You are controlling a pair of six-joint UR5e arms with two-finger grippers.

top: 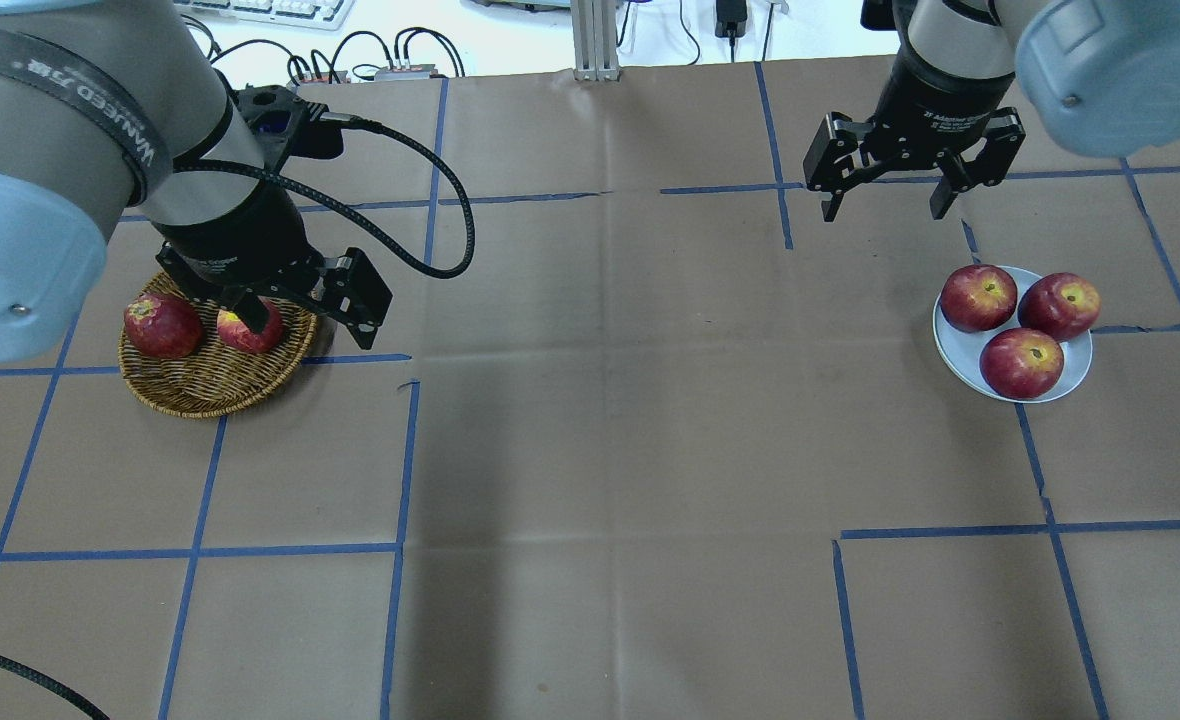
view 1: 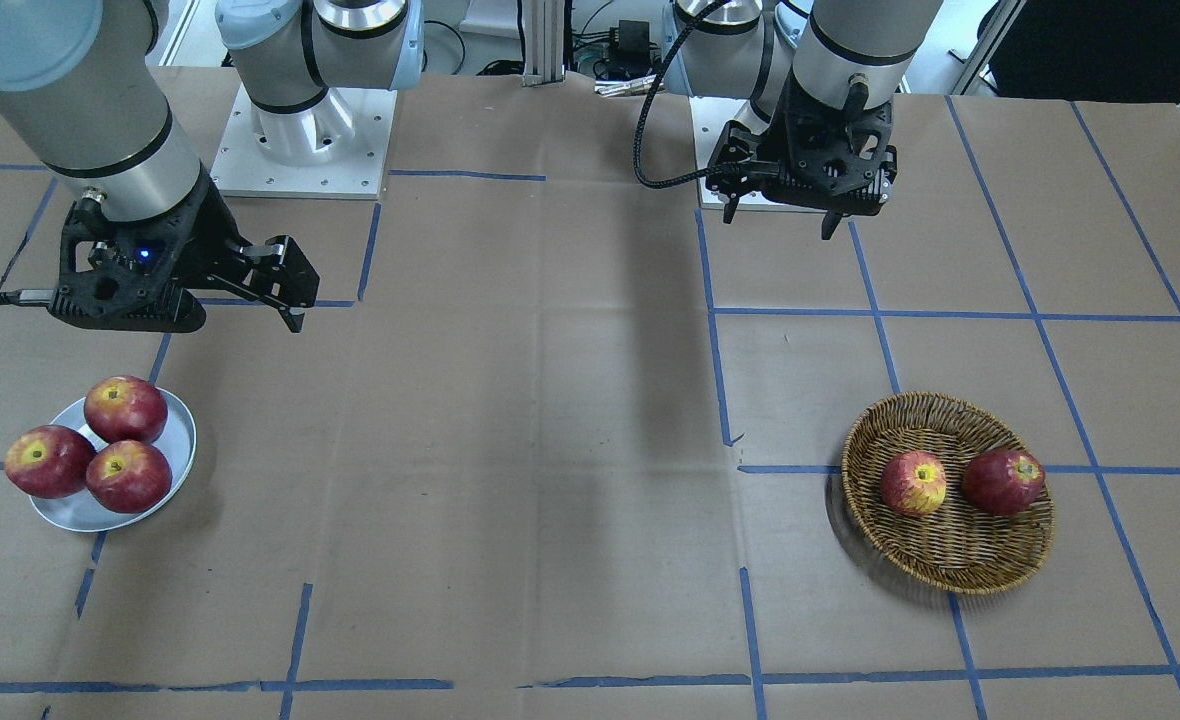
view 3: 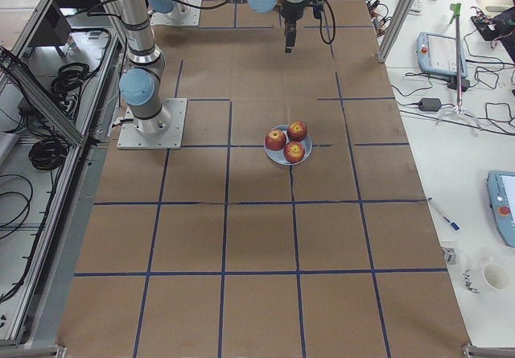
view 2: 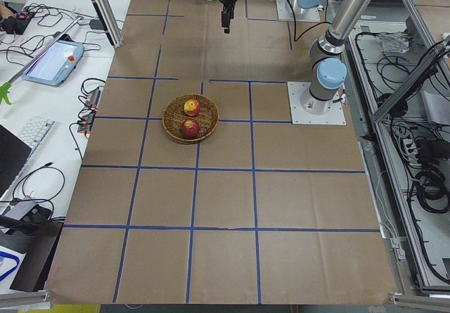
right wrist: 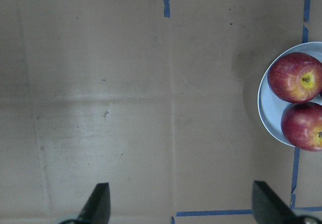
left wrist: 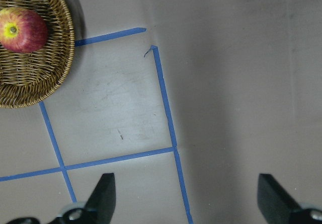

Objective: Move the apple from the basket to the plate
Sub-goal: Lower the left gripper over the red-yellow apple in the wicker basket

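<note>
My left jaws hang apart near the basket [view 1: 950, 580], lower right, ready to take the apple [view 1: 914, 483]; right jaws apart, idle.

You find the apple [view 1: 913, 483] lying in the basket [view 1: 950, 550], red with broad yellow streaks and a yellow stem hollow showing on top. It sits on the side of the basket nearer the middle of the worktop [view 1: 550, 450], just beside a darker red apple [view 1: 1003, 481]. The basket is round, shallow, brown woven wicker, flat on the robot's left side. The plate [view 1: 180, 445] is round, shallow and pale grey-white, well apart on the robot's right side. It carries three dark red apples [view 1: 128, 476] crowded together, one overhanging the rim.
</note>
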